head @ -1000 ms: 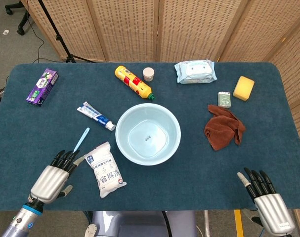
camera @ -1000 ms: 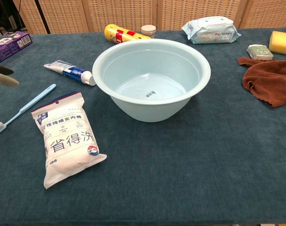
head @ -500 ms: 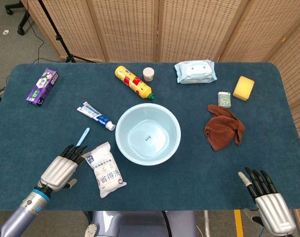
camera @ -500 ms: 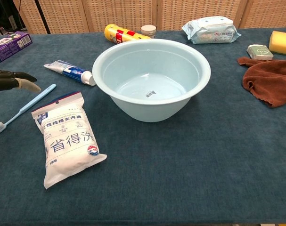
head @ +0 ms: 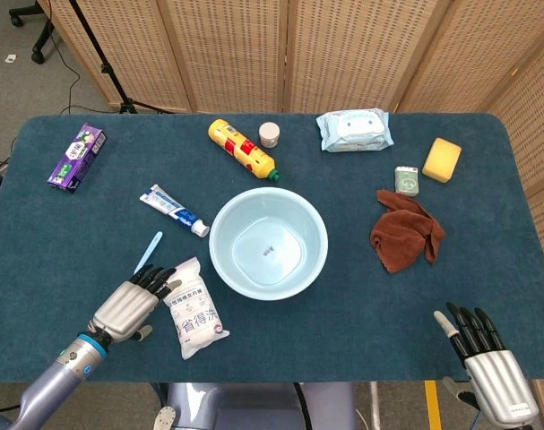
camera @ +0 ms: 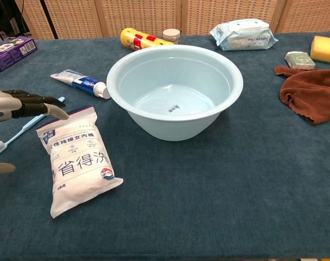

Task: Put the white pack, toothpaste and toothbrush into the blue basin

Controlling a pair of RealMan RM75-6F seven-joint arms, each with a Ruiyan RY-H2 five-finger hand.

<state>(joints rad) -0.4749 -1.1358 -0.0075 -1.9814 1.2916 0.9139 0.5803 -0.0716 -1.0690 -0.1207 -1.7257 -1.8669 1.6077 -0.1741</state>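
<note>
Just beside white pack (head: 191, 307), left hand (head: 133, 303) (fingers spread, holding nothing), toothbrush (head: 150, 248) underneath.

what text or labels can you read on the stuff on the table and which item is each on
white pack: large characters "省得洗"; the smaller line above them and the round logo are too small to read.
toothpaste: print too blurred.
purple box: lettering too small.
yellow bottle: red label, unreadable.
wipes pack: print too blurred.
blue basin: small dark mark at the bottom, illegible.
</note>
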